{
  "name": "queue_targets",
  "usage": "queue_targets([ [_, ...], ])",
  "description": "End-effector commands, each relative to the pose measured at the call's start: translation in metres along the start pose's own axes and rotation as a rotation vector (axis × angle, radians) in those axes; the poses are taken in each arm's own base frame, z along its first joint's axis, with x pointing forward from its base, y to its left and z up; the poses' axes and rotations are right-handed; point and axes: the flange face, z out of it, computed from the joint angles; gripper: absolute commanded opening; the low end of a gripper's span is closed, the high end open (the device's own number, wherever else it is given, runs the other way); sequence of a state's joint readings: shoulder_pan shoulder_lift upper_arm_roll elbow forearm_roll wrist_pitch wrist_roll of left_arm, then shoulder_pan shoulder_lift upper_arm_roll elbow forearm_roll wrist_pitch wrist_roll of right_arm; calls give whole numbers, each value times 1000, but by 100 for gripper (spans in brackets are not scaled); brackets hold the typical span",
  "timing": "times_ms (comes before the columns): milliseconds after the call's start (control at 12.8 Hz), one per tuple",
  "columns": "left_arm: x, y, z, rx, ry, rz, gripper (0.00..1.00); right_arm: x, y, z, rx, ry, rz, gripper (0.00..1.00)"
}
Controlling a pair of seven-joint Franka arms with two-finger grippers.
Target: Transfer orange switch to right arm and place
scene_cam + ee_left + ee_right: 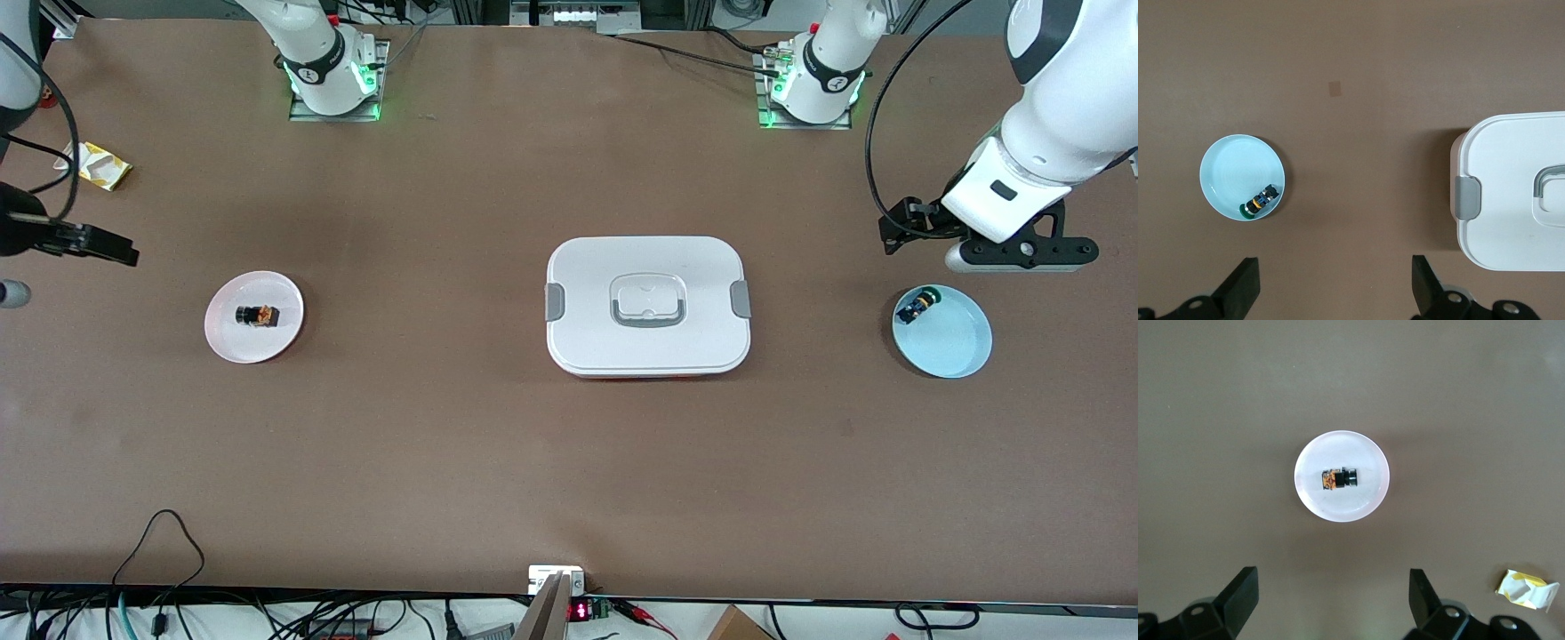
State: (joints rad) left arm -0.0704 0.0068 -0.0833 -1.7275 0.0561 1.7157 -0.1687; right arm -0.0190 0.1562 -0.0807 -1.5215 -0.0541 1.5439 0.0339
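Observation:
The orange switch (256, 315), black with an orange and tan end, lies on its side in a pale pink plate (222, 342) toward the right arm's end of the table. It shows in the right wrist view (1339, 479) in the same plate (1318, 507). My right gripper (107, 244) is open and empty, up over the table beside the pink plate toward the table's end; its open jaws show in the right wrist view (1333, 603). My left gripper (1018, 258) is open and empty, up beside a light blue plate (956, 347); its open jaws show in the left wrist view (1335, 287).
A black switch with a green ring (917, 308) lies in the blue plate, as in the left wrist view (1258, 201). A white lidded box (647, 305) with grey clasps sits mid-table. A yellow wrapper (102, 166) lies near the right arm's end.

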Motion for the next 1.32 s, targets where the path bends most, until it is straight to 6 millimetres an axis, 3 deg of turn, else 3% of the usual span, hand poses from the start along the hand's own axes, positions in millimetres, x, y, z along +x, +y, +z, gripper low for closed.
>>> queue_targets([
  [0,-6,0,-4,4,-1,-5,100,-12,-1,-16,-12,11,-28,100],
  [156,-6,0,-4,4,-1,-5,100,-17,4,-22,-4,30,-105,100],
  [467,-6,0,-4,4,-1,-5,100,-60,7,6,21,101,-107,100],
  [778,-6,1,-3,4,-2,-5,100,-63,-14,-28,22,86,-48,100],
  [1246,-4,-2,0,4,-7,-9,100,-55,-14,-14,15,56,-101,100],
])
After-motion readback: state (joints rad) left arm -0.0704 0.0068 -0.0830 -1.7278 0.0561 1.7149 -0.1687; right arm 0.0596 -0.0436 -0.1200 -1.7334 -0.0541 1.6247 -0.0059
